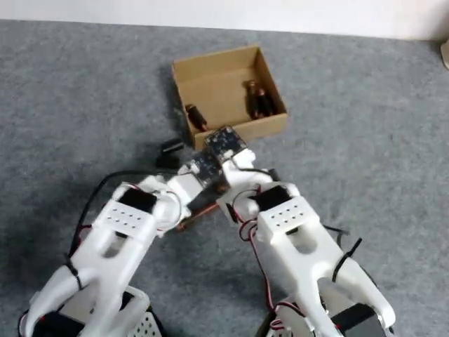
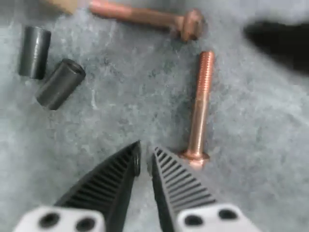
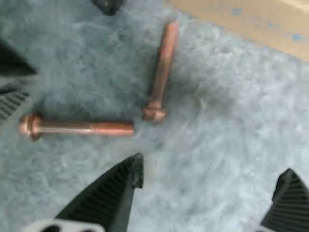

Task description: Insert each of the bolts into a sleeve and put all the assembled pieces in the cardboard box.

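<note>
left gripper [image 2: 146,151] fingers nearly touching, holding nothing; nearest bolt [image 2: 199,104] lies just beside the tips, head toward them, long axis running straight away, so we judge the left arm nearer. right gripper [image 3: 212,179] spread wide, empty, near a second bolt [image 3: 161,67]. left wrist view adds two loose sleeves [image 2: 60,83]; high view adds assembled pieces [image 1: 258,102] inside the cardboard box [image 1: 245,133].

The cardboard box [image 1: 245,132] on the grey surface.
Assembled pieces [image 1: 258,102] lie inside it; black sleeves [image 1: 170,147] just beside its corner.
</note>
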Action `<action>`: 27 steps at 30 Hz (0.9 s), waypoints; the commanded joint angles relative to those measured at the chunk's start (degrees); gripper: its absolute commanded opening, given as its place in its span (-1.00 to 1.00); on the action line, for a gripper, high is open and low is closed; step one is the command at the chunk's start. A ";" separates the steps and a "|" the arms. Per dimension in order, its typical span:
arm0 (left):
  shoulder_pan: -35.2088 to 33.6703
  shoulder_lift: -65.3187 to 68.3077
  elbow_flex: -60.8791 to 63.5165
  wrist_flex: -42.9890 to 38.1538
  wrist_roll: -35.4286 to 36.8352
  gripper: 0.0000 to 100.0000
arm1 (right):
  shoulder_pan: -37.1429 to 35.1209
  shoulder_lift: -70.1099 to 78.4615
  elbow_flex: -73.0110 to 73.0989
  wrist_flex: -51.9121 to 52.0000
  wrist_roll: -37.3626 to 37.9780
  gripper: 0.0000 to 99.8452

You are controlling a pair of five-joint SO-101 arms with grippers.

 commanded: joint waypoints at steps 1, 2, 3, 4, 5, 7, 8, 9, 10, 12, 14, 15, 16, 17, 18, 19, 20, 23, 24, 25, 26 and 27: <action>7.52 -0.40 -0.13 0.53 -2.11 -0.91 | 2.33 -1.45 -0.57 -1.36 0.44 -0.23; 8.48 -0.40 -0.22 0.70 -2.11 -0.91 | 2.86 -1.45 -0.57 -1.36 0.44 -0.23; 9.54 -0.40 -0.31 0.70 -2.11 -0.91 | 3.12 -1.45 -0.57 -1.36 0.44 -0.23; 10.33 -0.40 -0.40 0.79 -2.11 -0.90 | 3.30 -1.45 -0.57 -1.36 0.44 -0.23; 11.12 -0.40 -0.40 0.88 -2.11 -0.88 | 3.30 -1.45 -0.57 -1.36 0.44 -0.23; 12.88 -0.48 -0.48 2.73 -2.11 -0.79 | 3.30 -1.45 -0.57 -1.36 0.44 -0.23; 13.76 -0.48 -0.57 3.87 -2.20 -0.75 | 3.30 -1.45 -0.57 -1.36 0.44 -0.23; 14.20 -0.48 -1.10 4.92 -2.20 -0.73 | 3.30 -1.45 -0.57 -1.36 0.44 -0.23; 14.20 -0.48 -1.54 5.63 -2.20 -0.72 | 3.30 -1.45 -0.57 -1.36 0.44 -0.23; 14.20 -0.48 -1.71 5.89 -2.20 -0.74 | 3.21 -1.45 -0.57 -1.36 0.44 -0.23; 14.20 -0.48 -1.63 6.07 -2.20 -0.74 | 3.38 -1.54 -0.57 -1.36 0.44 -0.23; 14.20 -0.48 -1.10 6.07 -2.20 -0.74 | 3.56 -2.15 -0.57 -1.27 0.44 -0.23; 14.20 -0.48 -0.57 5.80 -2.20 -0.74 | 4.18 -3.38 -0.40 -1.27 0.44 -0.23; 14.20 -0.48 -0.13 5.80 -2.20 -0.74 | 4.79 -5.05 -0.13 -1.27 0.35 -0.23; 14.20 -0.48 0.22 5.80 -2.20 -0.74 | 5.58 -7.08 -0.13 -1.27 0.00 -0.23; 14.20 -0.48 0.31 5.80 -2.20 -0.74 | 6.64 -9.45 -0.13 -1.36 -1.14 -0.23; 14.11 -0.48 0.31 5.80 -2.20 -0.74 | 7.87 -11.91 -0.13 -1.45 -2.55 -0.23; 14.11 -0.48 0.22 5.71 -2.20 -0.74 | 11.56 -17.71 1.36 -1.98 -5.54 -0.23; 14.11 -0.48 0.22 5.71 -2.20 -0.74 | 12.53 -19.12 2.77 -3.65 -6.15 -0.23; 14.11 -0.48 0.22 5.71 -2.11 -0.74 | 13.14 -20.09 4.18 -5.49 -6.59 -0.23; 14.11 -0.48 0.31 5.71 -2.02 -0.74 | 13.49 -20.70 5.76 -7.78 -6.77 -0.23; 14.11 -0.48 0.31 5.71 -2.02 -0.74 | 13.49 -20.79 7.16 -10.07 -6.77 -0.23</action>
